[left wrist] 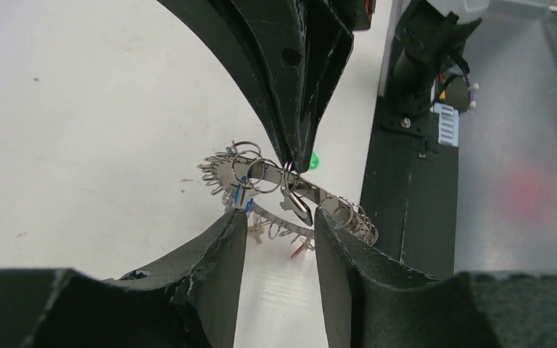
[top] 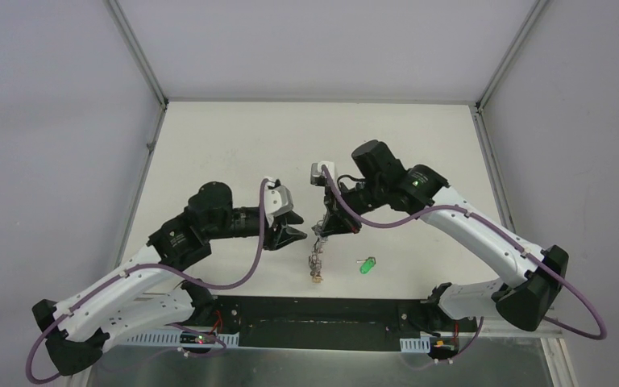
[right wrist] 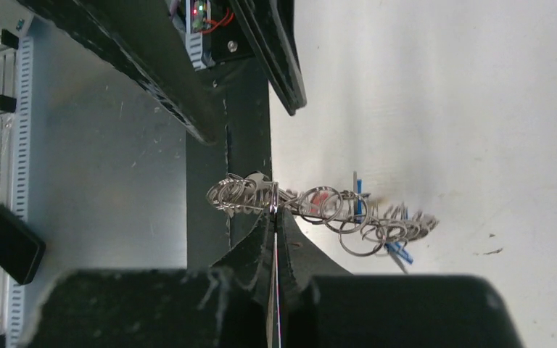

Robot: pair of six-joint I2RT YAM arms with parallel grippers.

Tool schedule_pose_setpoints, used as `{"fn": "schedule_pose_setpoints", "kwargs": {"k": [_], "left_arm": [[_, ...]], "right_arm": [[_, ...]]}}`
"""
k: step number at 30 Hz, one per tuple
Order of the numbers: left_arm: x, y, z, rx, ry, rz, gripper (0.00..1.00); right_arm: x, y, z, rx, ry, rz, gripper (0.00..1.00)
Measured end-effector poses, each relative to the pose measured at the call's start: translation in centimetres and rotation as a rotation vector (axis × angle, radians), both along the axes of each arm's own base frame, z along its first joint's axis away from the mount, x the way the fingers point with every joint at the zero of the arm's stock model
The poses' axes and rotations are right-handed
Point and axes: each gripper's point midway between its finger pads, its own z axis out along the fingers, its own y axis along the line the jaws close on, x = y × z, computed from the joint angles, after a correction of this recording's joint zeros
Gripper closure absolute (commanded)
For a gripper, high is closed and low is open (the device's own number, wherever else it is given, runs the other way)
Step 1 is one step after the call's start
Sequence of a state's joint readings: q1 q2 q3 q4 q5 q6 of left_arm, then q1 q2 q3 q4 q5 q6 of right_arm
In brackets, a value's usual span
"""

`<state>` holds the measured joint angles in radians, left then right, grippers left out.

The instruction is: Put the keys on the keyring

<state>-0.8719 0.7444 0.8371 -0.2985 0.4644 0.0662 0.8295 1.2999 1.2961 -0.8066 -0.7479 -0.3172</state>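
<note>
My right gripper (top: 323, 229) is shut on the keyring (top: 316, 261), a silvery ring strung with many small rings and keys, and holds it hanging above the table. In the right wrist view the closed fingertips (right wrist: 274, 212) pinch the keyring (right wrist: 333, 209); a blue tag (right wrist: 399, 251) hangs among its keys. My left gripper (top: 297, 227) is open just left of the ring. In the left wrist view its gap (left wrist: 279, 216) faces the keyring (left wrist: 290, 194), with a blue tag (left wrist: 240, 194) by the left fingertip. The green-tagged key (top: 367, 264) lies on the table to the right.
The black base strip (top: 314, 310) runs along the table's near edge, below the hanging ring. White walls and metal frame posts (top: 139, 56) bound the table at the back and sides.
</note>
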Motion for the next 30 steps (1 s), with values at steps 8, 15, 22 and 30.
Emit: {"fn": "schedule_pose_setpoints", "kwargs": {"k": [8, 15, 22, 30], "left_arm": [[-0.5, -1.7, -2.5, 0.067, 0.057, -0.097, 0.69], [-0.8, -2.5, -2.4, 0.021, 0.054, -0.143, 0.77], [-1.0, -3.0, -3.1, 0.019, 0.08, -0.162, 0.87], [-0.8, -3.2, -3.7, 0.027, 0.094, -0.162, 0.88]], "right_arm": [[-1.6, -0.5, -1.3, -0.077, 0.039, 0.034, 1.0], [-1.5, -0.1, -1.0, -0.061, 0.033, 0.032, 1.0], [-1.2, 0.2, -0.9, -0.048, 0.024, 0.021, 1.0], [-1.2, 0.2, -1.0, -0.053, 0.028, 0.01, 1.0]]}}
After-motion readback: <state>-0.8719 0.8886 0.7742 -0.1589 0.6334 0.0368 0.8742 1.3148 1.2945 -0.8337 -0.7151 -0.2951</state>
